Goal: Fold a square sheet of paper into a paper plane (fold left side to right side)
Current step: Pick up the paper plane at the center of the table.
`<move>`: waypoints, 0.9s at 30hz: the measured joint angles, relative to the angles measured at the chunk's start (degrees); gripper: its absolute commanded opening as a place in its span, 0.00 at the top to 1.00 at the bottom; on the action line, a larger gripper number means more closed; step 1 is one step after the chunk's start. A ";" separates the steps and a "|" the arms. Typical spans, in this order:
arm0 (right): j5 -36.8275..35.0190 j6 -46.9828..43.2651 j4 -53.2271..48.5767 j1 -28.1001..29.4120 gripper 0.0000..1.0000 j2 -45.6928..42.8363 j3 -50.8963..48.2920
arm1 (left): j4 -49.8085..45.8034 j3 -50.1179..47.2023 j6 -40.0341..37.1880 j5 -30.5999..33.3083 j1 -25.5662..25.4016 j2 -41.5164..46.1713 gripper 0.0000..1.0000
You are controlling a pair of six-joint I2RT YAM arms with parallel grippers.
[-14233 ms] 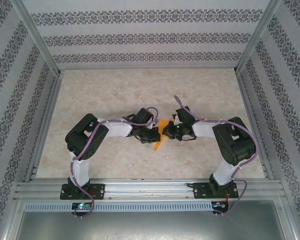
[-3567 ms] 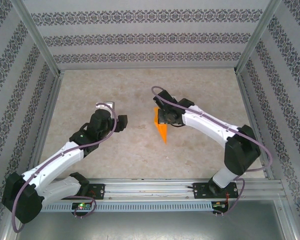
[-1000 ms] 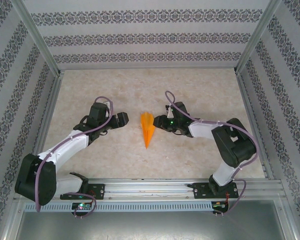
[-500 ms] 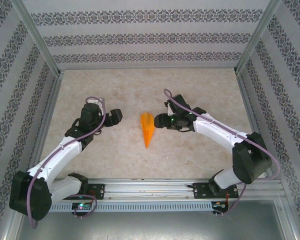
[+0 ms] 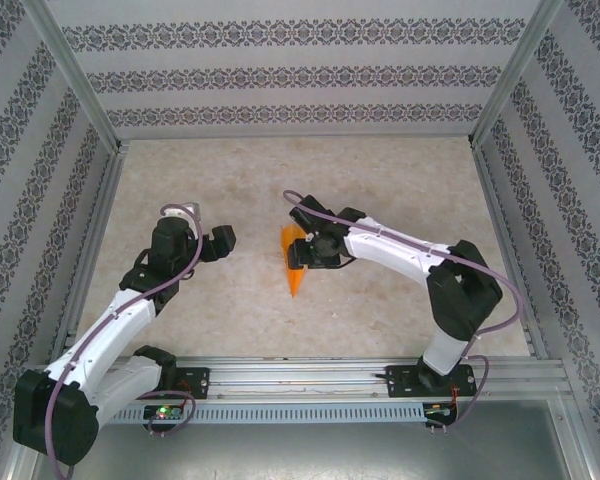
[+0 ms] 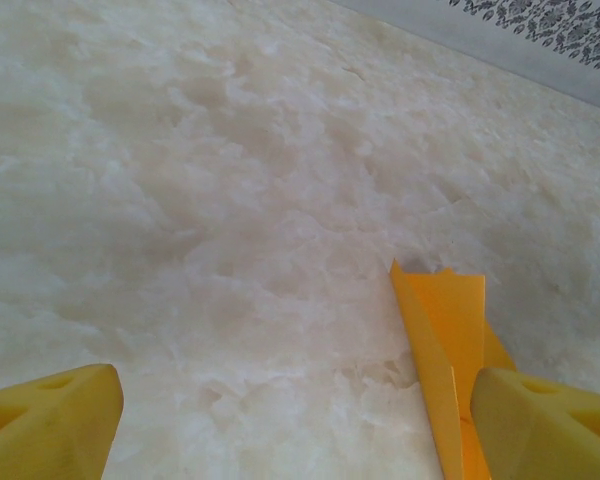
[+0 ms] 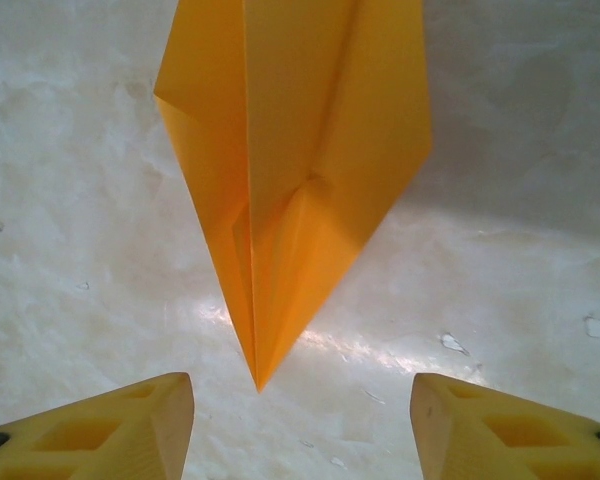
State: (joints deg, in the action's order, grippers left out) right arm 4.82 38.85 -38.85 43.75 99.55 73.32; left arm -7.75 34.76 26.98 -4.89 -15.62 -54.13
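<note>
Pale marbled surface [image 5: 400,190], enclosed by patterned wall panels [image 5: 280,78] in a metal frame. Item one: paper plane [image 5: 293,272], bright orange, already folded to a narrow dart with a centre crease, laid near the middle of the surface. Its long axis is run from far to near, and the point is turned toward the arm bases. Item two: right claw [image 5: 306,246], held over the middle of the plane's length from its right side, fingers parted and nothing gripped. In the right wrist view the dart's tip is seen just ahead, centred between the two fingers and clear of both. Contact with the paper cannot be told from overhead. Item three: left claw [image 5: 223,241], spread wide and empty, placed well apart to the plane's left. The right arm is judged much the nearer, so any next grasp or press along the crease is best reached from that side.
</note>
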 measured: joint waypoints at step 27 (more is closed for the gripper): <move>-0.26 1.51 -0.39 0.66 0.64 13.29 7.85 | -1.79 -0.55 -1.49 -0.24 0.37 -1.11 0.10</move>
State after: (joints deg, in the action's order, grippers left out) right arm 4.56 40.36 -39.24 44.40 112.84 81.17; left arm -9.54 34.22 25.50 -5.13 -15.25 -55.24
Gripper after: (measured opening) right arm 0.377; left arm 0.904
